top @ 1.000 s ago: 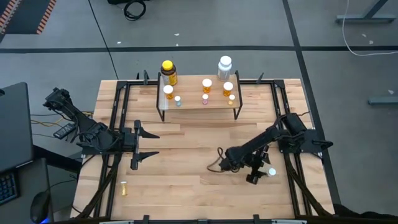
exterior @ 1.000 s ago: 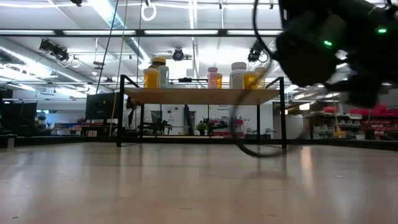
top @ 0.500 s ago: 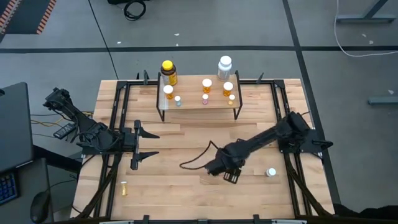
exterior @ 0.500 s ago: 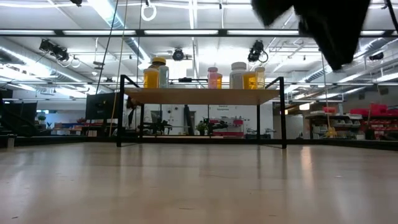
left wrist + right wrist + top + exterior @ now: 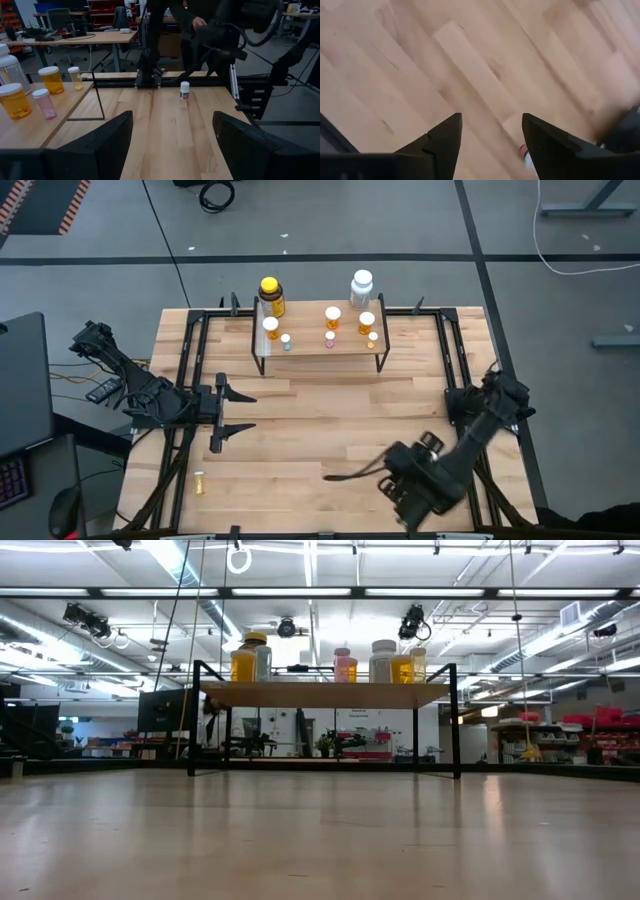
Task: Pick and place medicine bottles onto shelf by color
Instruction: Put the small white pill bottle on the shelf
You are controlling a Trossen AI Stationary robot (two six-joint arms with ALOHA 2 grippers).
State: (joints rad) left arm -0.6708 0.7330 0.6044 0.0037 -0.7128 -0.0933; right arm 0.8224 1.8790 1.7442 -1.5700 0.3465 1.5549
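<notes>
Found the left gripper high over the table's left side, fingers spread wide and pointed toward the middle, gripping nothing. Noted a tiny yellow vial lying alone near the front left corner, well apart from that gripper. Saw the shelf standing at the back centre. Counted on or by its left end a big yellow bottle, an orange vial and a tiny teal vial. Found a pink vial mid-plank and a big white bottle toward the right end. Spotted a white-capped vial upright on the bare table. Found the right gripper over the front right boards, fingers parted, wood and part of that white-capped vial between them.
</notes>
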